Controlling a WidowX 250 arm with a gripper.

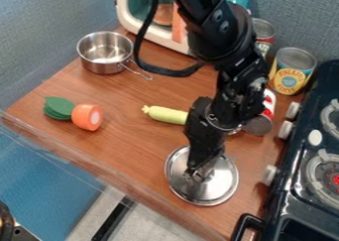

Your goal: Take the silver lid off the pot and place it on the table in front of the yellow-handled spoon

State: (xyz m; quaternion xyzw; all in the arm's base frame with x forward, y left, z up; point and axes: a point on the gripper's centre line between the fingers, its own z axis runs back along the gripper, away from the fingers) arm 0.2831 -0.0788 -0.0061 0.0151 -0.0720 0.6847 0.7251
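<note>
Directly below the pincer [197, 175], a silver lid [222, 180] is lying on the wooden counter [129, 148], its middle right by the pincer's tip. Whether the pincer is grasping or released, I cannot tell. The lid is looking stiff, light and slippery, likely best held near its centre. A yellow toy vegetable [165, 115] is resting nearby.

Round, shiny metal lid [215, 186] with a thin rim, partly hidden at the middle. Lying flat on the near right part of the tabletop [126, 146], left of the stove [281, 205].
</note>
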